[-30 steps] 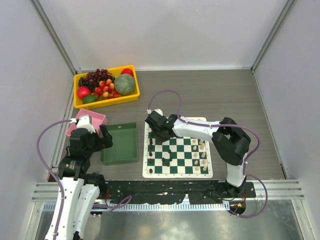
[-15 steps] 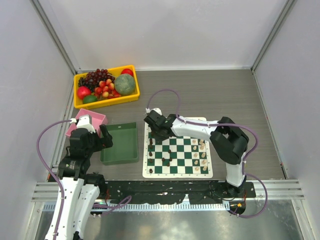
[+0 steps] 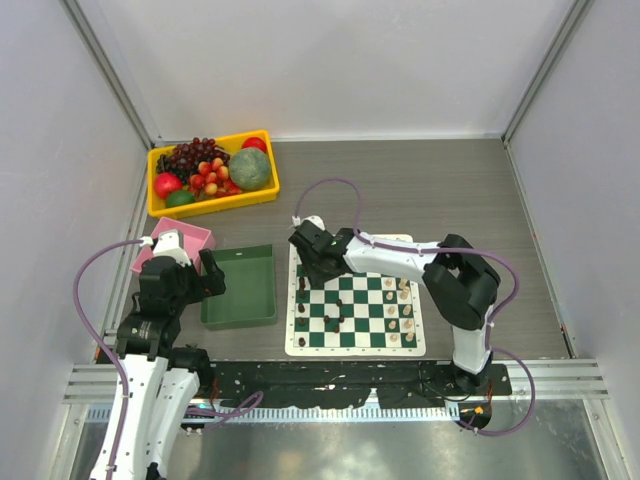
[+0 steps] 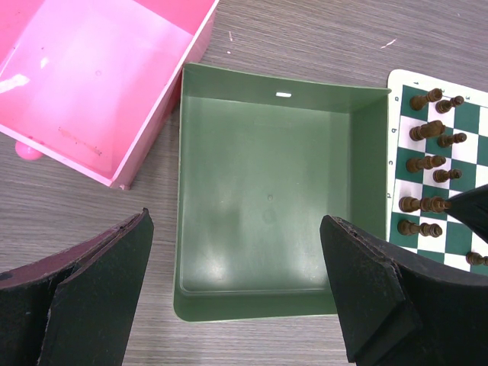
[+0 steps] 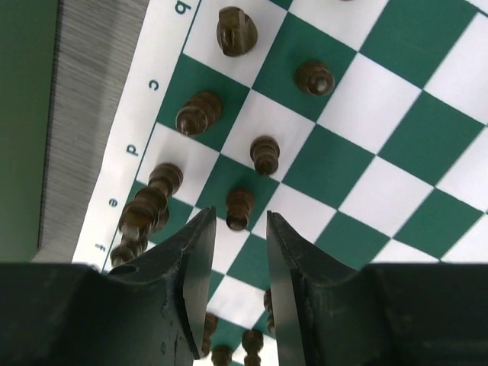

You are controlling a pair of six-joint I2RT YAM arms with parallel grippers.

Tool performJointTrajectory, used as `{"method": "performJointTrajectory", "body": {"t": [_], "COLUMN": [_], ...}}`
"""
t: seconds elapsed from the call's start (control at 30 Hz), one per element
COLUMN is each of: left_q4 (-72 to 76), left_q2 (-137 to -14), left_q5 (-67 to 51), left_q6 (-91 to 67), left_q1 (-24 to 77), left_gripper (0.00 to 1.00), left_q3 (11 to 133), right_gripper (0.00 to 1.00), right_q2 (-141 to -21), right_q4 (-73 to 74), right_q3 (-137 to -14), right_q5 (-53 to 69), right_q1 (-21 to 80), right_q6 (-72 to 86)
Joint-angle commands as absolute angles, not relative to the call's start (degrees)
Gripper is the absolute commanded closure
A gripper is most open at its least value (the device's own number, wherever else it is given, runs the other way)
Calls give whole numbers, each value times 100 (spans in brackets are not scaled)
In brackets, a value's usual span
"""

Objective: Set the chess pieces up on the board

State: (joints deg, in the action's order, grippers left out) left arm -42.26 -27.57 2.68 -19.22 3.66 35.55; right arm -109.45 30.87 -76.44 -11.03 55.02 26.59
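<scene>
Right claw [image 5: 239, 236] narrowly parted, empty, tips just short of a dark pawn [image 5: 239, 208] on the board [image 5: 366, 99], lower centre of wrist view. Dark chess pieces [image 3: 302, 300] line board's left side, cream ones [image 3: 405, 310] right. Left claw [image 4: 235, 229] wide over green tray [image 4: 267, 168].

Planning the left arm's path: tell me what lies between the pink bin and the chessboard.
The green tray, clearest in the left wrist view.
</scene>
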Motion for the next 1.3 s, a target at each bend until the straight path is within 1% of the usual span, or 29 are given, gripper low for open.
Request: {"method": "performJointTrajectory", "body": {"t": [0.0, 0.27, 0.6, 0.8, 1.17, 1.27], "left_q4": [-4061, -4060, -4061, -4061, -4061, -4061], "left_q2": [-2733, -2733, -2698, -2698, -2672, -2681], "left_q5": [193, 176, 193, 176, 193, 185], "left_q6": [-1925, -1934, -1934, -1934, -1934, -1934], "left_q1": [352, 352, 352, 352, 352, 352], "left_gripper": [1, 1, 1, 1, 1, 1], "left_q3": [3586, 3586, 3595, 3595, 3595, 3586], "right_gripper": [59, 56, 55, 61, 64, 66], "right_q2": [-10161, -9466, -9422, -9545, -9685, -9738], "right_q4": [3085, 3173, 3146, 3173, 3252, 3252], "right_q3": [-7506, -6707, -6223, -6214, -6188, -6179], "right_q5": [-1239, -1196, -949, -835, -826, -817], "right_q1": [5528, 5528, 5572, 5590, 5660, 5643], "right_q6": [2663, 2944, 3120, 3155, 3199, 3191]}}
